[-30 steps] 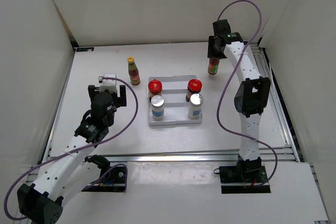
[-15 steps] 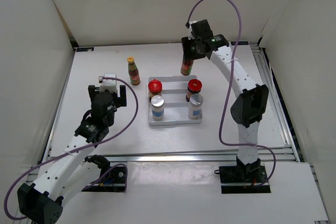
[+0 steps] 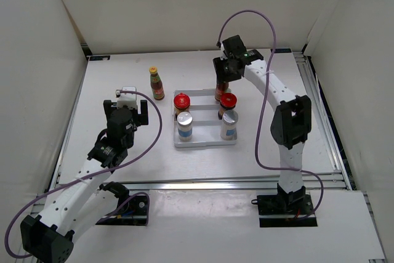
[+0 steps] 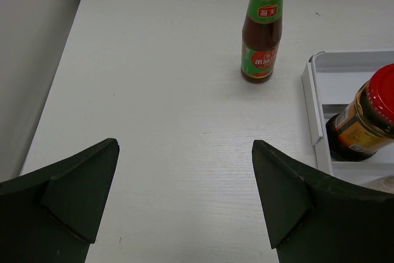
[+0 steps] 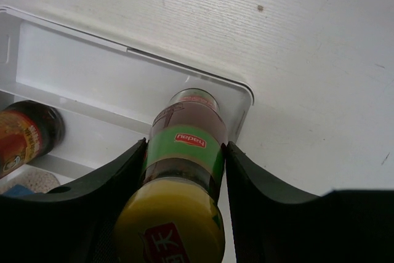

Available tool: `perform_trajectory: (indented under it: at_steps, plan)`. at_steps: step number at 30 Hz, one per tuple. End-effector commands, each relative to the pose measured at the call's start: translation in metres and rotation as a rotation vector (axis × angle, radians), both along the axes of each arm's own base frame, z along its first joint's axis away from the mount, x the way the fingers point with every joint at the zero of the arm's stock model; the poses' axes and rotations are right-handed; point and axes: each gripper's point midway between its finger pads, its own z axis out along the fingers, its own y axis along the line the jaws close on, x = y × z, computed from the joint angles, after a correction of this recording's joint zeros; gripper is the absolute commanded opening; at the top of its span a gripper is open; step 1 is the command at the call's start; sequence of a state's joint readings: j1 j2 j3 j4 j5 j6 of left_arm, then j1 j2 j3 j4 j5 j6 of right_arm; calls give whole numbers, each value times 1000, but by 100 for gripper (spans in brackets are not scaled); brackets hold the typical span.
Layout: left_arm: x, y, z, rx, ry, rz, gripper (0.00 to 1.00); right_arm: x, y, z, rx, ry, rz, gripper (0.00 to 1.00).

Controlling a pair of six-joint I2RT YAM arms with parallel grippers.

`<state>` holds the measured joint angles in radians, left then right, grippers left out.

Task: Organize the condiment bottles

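**Condiment set, six pieces: placement tally**

1. Jars, dark, red-lidded, two. The left jar and right jar stand upright in the middle row of the white tray, one at each side. Placed.
2. Shakers, white, silver-capped, two. The left shaker and right shaker stand in the tray's near row, each just in front of a jar. Placed.
3. Held sauce bottle, yellow cap, green label. It is upright and clamped between the fingers of the right gripper, over the far right corner of the tray. In the wrist view its base is inside the far row's walls. Whether it rests on the tray floor or hangs just above cannot be told. Not released.
4. Loose sauce bottle, same kind. It stands upright on the table, outside the tray, near the tray's far left corner on the side toward the table's far edge. Nothing touches it.
5. Left gripper. Its jaws are spread wide and hold nothing. It sits over the left part of the table, pointed toward the loose sauce bottle but well apart from it.

**Status, as judged:** four of six pieces are settled and the fifth is about to be set down. Two steps appear to remain: letting go of the held sauce bottle, and moving the loose sauce bottle into the far row's left end, which is unoccupied. The left arm looks the better placed for that.
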<state>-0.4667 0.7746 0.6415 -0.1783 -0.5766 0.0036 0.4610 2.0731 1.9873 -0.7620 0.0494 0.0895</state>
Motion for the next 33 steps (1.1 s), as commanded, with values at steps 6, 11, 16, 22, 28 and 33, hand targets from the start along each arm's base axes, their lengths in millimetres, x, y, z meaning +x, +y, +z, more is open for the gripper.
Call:
perform_trajectory:
  at_steps: [6,11,16,22,28,33]
  plan:
    - [0,1,1,-4,-12,11,100,21,12,1,36,-83,19,9]
    - [0,1,1,-4,-12,11,100,15,5,-1,28,-81,-10,60]
    - [-1,-2,3,-13,-17,-11,100,-2,-5,49,60,-164,-56,100]
    - [9,-14,16,-84,-14,-32,100,-26,-30,125,81,-293,-103,100]
    - [61,-50,55,-201,-30,-185,100,-68,-48,145,128,-320,-113,100]
    - [129,-55,64,-212,-6,-183,100,-114,-50,165,252,-326,-75,100]
